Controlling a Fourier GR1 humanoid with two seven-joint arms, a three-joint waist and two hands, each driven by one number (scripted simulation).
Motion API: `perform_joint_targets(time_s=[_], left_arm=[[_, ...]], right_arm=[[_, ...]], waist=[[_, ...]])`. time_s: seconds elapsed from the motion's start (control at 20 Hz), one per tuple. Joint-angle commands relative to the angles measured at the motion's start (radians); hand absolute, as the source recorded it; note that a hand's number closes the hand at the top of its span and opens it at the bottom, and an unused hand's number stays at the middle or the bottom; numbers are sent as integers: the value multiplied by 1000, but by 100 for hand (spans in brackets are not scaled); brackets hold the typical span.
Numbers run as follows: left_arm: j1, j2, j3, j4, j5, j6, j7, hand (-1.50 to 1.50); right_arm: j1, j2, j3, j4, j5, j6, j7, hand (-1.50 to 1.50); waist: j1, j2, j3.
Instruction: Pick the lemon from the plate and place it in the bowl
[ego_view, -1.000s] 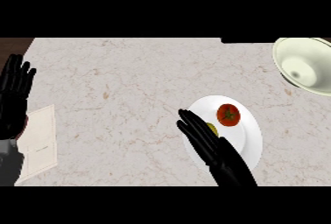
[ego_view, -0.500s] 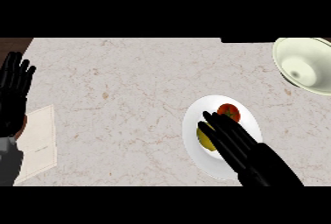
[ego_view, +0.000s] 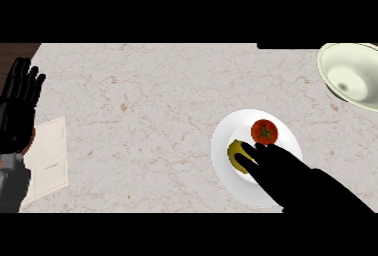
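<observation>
1. Right now the right hand (ego_view: 284, 167) lies over the white plate (ego_view: 225, 135), fingers stretched out fairly straight and holding nothing; its fingertips (ego_view: 247, 149) overlap the lemon (ego_view: 236, 152).
2. That lemon sits at the plate's left side, partly hidden by the hand, with a red tomato (ego_view: 264, 131) just beside it toward the plate's far rim.
3. To my eye the step is the grasp: the fingers should curl round the lemon alone and stay off the tomato, which could roll if nudged.
4. After that, the lift should clear the plate's rim before heading to the bowl (ego_view: 353, 72) at the counter's (ego_view: 148, 100) far right corner.
5. Over at the left edge the left hand (ego_view: 18, 107) rests open, fingers up.
6. A pale card (ego_view: 48, 155) lies near it; I can read no writing on it, and no brand or label shows anywhere.
</observation>
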Motion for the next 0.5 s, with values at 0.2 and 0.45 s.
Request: perform_joint_targets(time_s=[0.2, 0.45], left_arm=[[8, -27, 4, -26, -32, -7, 5, 0], [14, -16, 33, -56, -12, -25, 45, 0]], right_arm=[[1, 87, -87, 66, -16, 164, 42, -150], [90, 123, -34, 161, 140, 141, -99, -150]], waist=[[3, 0, 2], [4, 0, 3]])
